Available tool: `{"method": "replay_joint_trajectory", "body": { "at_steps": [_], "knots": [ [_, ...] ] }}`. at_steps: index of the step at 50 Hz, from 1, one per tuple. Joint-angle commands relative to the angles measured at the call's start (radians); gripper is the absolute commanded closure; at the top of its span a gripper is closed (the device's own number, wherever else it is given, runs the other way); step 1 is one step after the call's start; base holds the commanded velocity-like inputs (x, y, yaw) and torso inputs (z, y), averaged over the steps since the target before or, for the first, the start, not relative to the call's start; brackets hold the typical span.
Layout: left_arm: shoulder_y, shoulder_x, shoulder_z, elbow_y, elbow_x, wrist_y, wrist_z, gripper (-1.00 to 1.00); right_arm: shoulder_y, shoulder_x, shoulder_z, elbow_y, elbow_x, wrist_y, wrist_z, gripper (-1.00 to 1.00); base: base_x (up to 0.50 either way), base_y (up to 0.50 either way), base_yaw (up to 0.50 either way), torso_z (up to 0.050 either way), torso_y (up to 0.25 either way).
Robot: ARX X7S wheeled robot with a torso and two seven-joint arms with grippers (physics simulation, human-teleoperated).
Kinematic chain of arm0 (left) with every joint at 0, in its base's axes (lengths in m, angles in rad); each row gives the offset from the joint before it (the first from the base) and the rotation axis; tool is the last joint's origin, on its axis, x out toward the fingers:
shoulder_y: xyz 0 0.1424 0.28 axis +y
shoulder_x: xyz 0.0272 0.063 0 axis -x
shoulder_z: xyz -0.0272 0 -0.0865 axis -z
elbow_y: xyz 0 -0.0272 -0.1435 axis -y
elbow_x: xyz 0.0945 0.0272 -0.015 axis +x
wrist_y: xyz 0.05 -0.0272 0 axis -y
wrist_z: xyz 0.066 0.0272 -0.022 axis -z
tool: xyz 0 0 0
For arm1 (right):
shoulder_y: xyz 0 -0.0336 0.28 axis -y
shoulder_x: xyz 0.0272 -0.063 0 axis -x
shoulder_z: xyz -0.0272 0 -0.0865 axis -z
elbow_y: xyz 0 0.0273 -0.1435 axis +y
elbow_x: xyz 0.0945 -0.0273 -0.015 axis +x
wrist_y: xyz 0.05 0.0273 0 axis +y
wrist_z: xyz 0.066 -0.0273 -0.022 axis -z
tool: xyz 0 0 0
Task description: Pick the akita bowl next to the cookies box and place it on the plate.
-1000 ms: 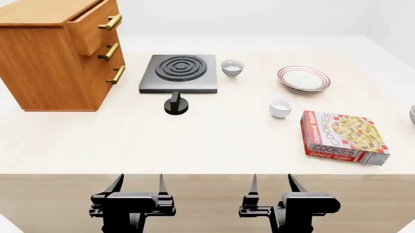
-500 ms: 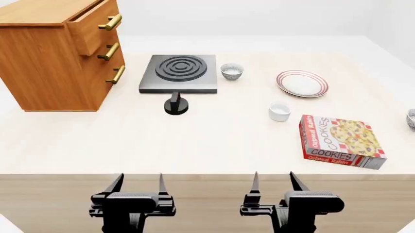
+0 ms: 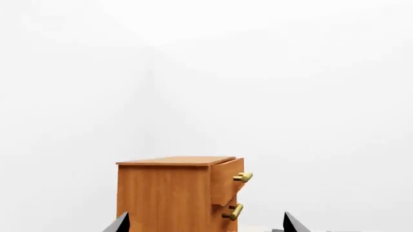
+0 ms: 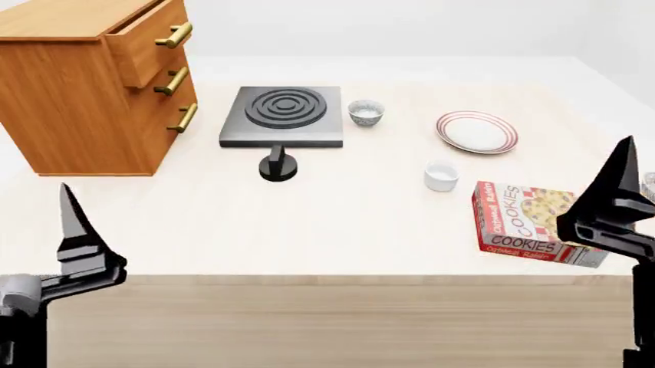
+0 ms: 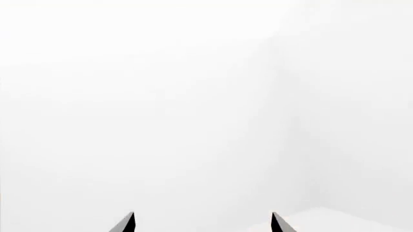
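Note:
The red-and-white cookies box (image 4: 522, 218) lies flat at the table's front right. Only a sliver of the akita bowl (image 4: 651, 185) beside it shows at the head view's right edge, behind my right gripper (image 4: 617, 195). That gripper is raised in front of the box's right end and open (image 5: 203, 222), with nothing between its fingers. The red-ringed white plate (image 4: 477, 132) sits farther back. My left gripper (image 4: 77, 245) is raised at the table's front left, open (image 3: 204, 223) and empty, facing the wooden cabinet (image 3: 174, 193).
A look-alike speckled bowl (image 4: 366, 113) stands by the black stove plate (image 4: 282, 115). A plain white cup (image 4: 441, 175) sits between plate and box. A black knob (image 4: 278, 165) is in front of the stove. The wooden drawer cabinet (image 4: 82, 84) fills the back left.
Both arms have risen and swung outward from the bottom centre, the left to the front left, the right to in front of the cookies box. The right gripper now covers part of the akita bowl.

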Motion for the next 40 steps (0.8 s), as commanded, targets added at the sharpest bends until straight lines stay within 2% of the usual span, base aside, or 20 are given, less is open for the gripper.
{"method": "replay_joint_trajectory", "body": {
  "at_steps": [1,4,25,40],
  "knots": [
    [0.207,-0.326,-0.218,0.217,-0.245,0.071,-0.373,-1.0,0.037,0.122,0.296,-0.182,0.253,0.105,0.1,-1.0,0.0,0.0,0.0,0.0,0.0],
    [0.251,-0.387,-0.227,0.214,-0.273,0.104,-0.443,-1.0,0.03,0.124,0.311,-0.178,0.263,0.094,0.098,-1.0,0.0,0.0,0.0,0.0,0.0],
    [0.338,-0.504,-0.218,0.206,-0.292,0.185,-0.577,-1.0,0.005,0.11,0.272,-0.156,0.227,0.039,0.073,-1.0,0.0,-0.01,0.0,0.0,0.0],
    [0.36,-0.524,-0.209,0.197,-0.288,0.209,-0.602,-1.0,-0.004,0.119,0.257,-0.15,0.236,0.03,0.073,-1.0,0.0,-0.49,0.0,0.0,0.0]
  ]
}}
